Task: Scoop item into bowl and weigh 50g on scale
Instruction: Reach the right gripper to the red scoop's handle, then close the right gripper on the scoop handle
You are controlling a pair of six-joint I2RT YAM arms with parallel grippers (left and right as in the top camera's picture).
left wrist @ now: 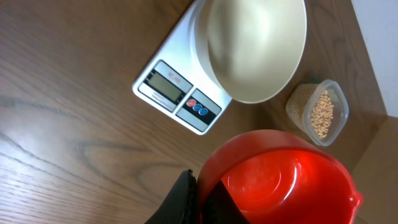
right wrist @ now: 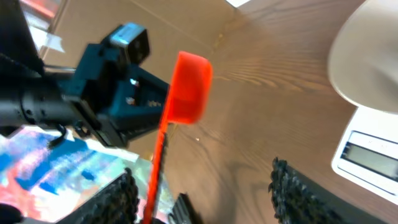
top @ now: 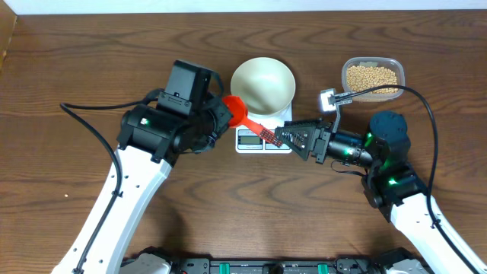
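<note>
The empty white bowl (top: 262, 82) (left wrist: 255, 46) (right wrist: 367, 56) sits on the white scale (top: 251, 140) (left wrist: 177, 93) (right wrist: 370, 155). Tan beans (top: 372, 76) (left wrist: 322, 115) fill a clear tub at the back right. An empty red scoop (top: 237, 108) (left wrist: 283, 180) (right wrist: 189, 87) hangs in the air in front of the bowl. My left gripper (top: 221, 116) (left wrist: 200, 199) is shut on the scoop's cup rim. My right gripper (top: 283, 137) (right wrist: 205, 196) is open, its fingers on either side of the scoop's handle (right wrist: 157, 174), which runs close to one finger.
The clear tub (top: 373, 62) (left wrist: 339, 99) stands right of the bowl near the table's far edge. The left arm (right wrist: 93, 93) fills the left of the right wrist view. A cable (top: 426, 99) loops over the right arm.
</note>
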